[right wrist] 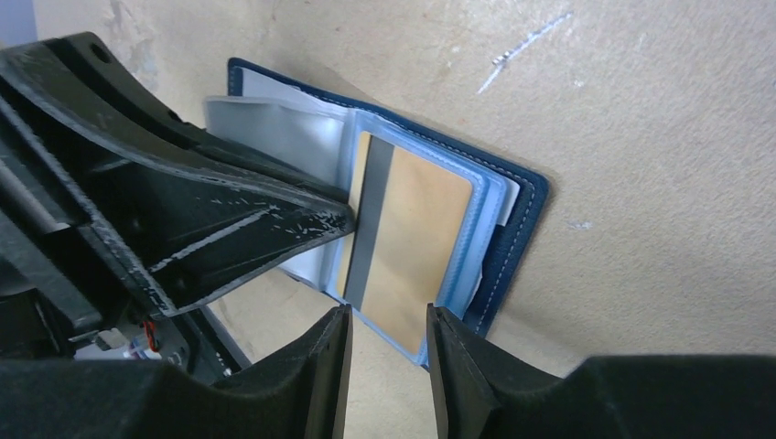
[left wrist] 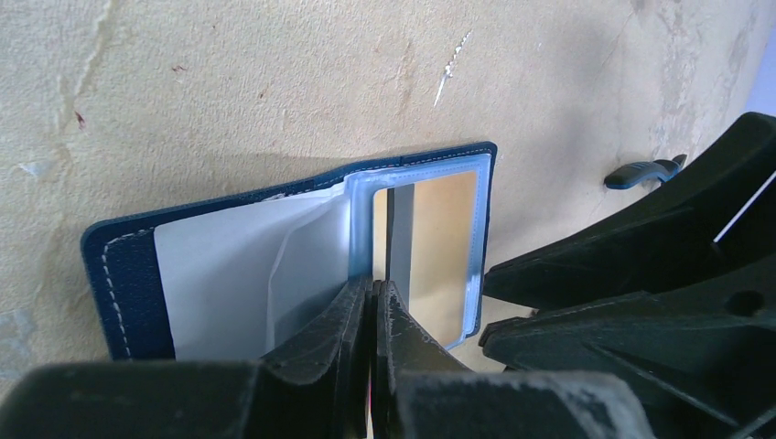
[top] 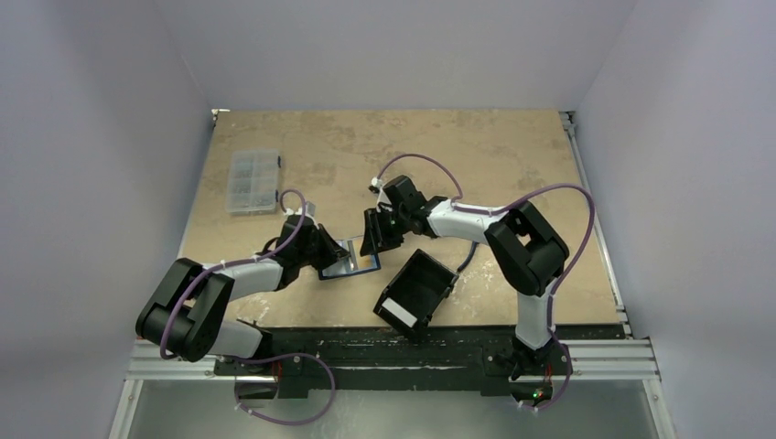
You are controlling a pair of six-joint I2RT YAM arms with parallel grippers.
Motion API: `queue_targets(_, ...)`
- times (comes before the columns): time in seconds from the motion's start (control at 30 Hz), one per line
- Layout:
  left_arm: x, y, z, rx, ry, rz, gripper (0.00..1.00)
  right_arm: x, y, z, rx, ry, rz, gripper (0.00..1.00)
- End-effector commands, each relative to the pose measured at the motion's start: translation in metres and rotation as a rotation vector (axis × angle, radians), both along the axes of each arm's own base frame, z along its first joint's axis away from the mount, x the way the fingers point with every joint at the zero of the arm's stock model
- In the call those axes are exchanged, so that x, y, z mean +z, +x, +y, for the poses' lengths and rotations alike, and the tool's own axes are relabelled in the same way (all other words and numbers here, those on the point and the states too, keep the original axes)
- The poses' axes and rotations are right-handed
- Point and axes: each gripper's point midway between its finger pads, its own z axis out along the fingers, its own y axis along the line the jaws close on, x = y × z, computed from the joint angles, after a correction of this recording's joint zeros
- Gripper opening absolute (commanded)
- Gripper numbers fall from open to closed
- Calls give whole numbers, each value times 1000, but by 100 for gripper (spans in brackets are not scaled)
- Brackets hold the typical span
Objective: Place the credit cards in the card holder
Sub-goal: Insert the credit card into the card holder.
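Observation:
The card holder [top: 348, 259] [left wrist: 128, 283] [right wrist: 517, 233] lies open on the table, navy outside with clear sleeves inside. A gold credit card [left wrist: 439, 247] [right wrist: 407, 242] with a grey stripe sits inside one sleeve. My left gripper [top: 328, 251] [left wrist: 373, 285] is shut, pinching the near edge of that sleeve, and one of its fingers [right wrist: 238, 229] shows dark in the right wrist view. Just short of the card's near end, my right gripper [top: 373, 236] [right wrist: 389, 315] stands open with nothing between its fingers.
A black box-shaped tray [top: 414, 288] with a white label sits tilted near the front edge, right of the holder. A clear compartment box [top: 253, 180] lies at the back left. The right gripper's body [left wrist: 641, 293] crowds close beside the left fingers.

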Motion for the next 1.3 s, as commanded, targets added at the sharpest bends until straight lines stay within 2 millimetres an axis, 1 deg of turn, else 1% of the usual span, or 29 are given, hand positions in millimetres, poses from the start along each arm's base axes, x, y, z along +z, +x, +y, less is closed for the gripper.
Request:
queue_targets(0.0,-39,-32,22,16,114,137,0,-4,2,-3,-8,-10,-6,43)
queue_targets(0.53,-37,-31,21,10,112,130,0,-16,3,-5,-8,-31,2,43)
queue_targets(0.73,-37,-31,21,10,111,129,0,-17,1,-4,1,-26,6,43)
queue_targets(0.83,-37,-30,20,10,109,127,0,-13,1,0,5,-3,6,42)
queue_targets(1.03,-39,-31,21,10,110,131,0,6,-4,10,27,79,20,41)
queue_targets(1.13,-40,-32,21,8,110,133,0,10,-4,11,26,92,23,41)
queue_targets(1.27,-39,-32,20,9,107,131,0,19,-13,18,54,160,58,41)
